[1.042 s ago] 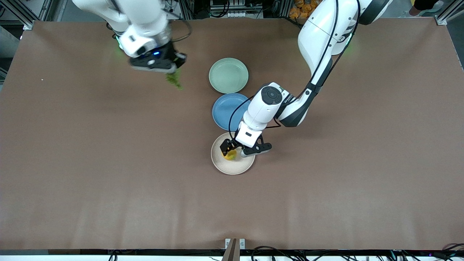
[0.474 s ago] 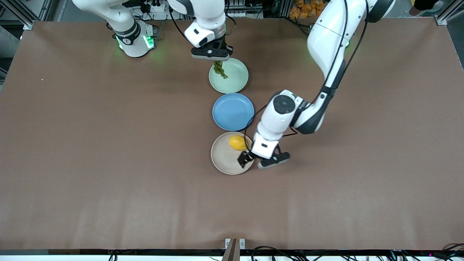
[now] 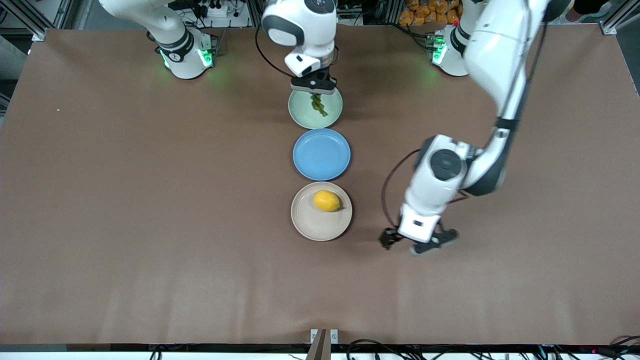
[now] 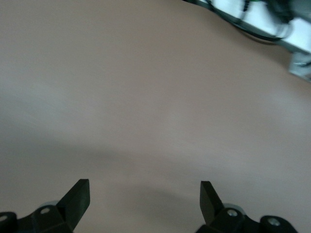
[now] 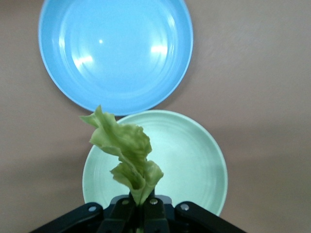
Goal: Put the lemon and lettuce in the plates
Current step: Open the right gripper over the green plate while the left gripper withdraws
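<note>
Our right gripper (image 3: 314,90) is clenched on the lettuce (image 3: 317,104), and the leaf hangs straight down from the fingertips, so its long axis is close to vertical and its free end points at the mint green plate (image 3: 332,117) directly below. In the right wrist view the lettuce (image 5: 125,154) covers the middle part of this plate (image 5: 194,160), while the blue plate (image 5: 115,53) lies next to it, nearer to the front camera. This is the relation that matters: the leaf is already above the correct plate, so we judge that the coming move is only a small lowering and then a release. We cannot tell if the tip of the leaf already touches the plate. The right arm reaches from its base toward the middle of the table, with the wrist pointing down. Our left gripper (image 3: 419,244) is released and holds nothing; it hangs low over bare table, at the left arm's side of the beige plate (image 3: 306,225). The lemon (image 3: 326,200) lies in this beige plate, on the part toward the blue plate, well apart from the left gripper. The left arm is moving away from the beige plate.
</note>
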Tool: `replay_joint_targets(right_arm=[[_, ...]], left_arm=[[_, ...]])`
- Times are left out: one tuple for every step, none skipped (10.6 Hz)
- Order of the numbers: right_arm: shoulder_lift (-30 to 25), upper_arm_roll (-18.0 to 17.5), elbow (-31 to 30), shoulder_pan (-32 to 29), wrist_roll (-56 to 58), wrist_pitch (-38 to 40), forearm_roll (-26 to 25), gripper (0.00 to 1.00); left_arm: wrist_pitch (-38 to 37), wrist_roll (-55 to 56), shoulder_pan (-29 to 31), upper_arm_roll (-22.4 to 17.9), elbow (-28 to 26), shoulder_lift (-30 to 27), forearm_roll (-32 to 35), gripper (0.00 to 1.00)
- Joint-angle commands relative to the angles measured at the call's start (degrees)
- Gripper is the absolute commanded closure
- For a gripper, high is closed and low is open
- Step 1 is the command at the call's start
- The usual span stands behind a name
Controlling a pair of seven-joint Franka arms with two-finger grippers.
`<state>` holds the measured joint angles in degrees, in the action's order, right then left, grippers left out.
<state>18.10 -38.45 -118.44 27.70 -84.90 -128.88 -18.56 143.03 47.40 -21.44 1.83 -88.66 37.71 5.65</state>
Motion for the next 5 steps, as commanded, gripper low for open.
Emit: replay_joint_targets(right_arm=[[4.4,-0.48,-0.46,1.04,-3.69,-1.11,-4.81,1.0],[4.4,-0.48,-1.95,1.39,-3.7,-1.37,-5.86,1.0],[4.49,-0.48,-3.18,1.48,-4.57,-2.76,-6.13,1.0],[4.49,-0.48,-4.24,2.18,-5.62,-3.74,-7.09,1.0],[4.84,-0.48,-4.51,2.27,-5.72,-3.83,-8.67,0.84]], left_arm=[[-12.99,-14.66,6.22,0.72,-1.07,-5.18,1.55,0.0],[-16.43,-18.71,8.07,0.9,-1.33,-6.76,1.55,0.0],[-19.16,-24.05,10.78,1.33,-2.55,-8.95,0.42,0.0],[-22.15,-27.5,10.9,1.16,-3.26,-10.36,-0.28,0.0],[-22.61,-28.15,10.98,0.9,-6.92,-13.16,-0.73,0.0]])
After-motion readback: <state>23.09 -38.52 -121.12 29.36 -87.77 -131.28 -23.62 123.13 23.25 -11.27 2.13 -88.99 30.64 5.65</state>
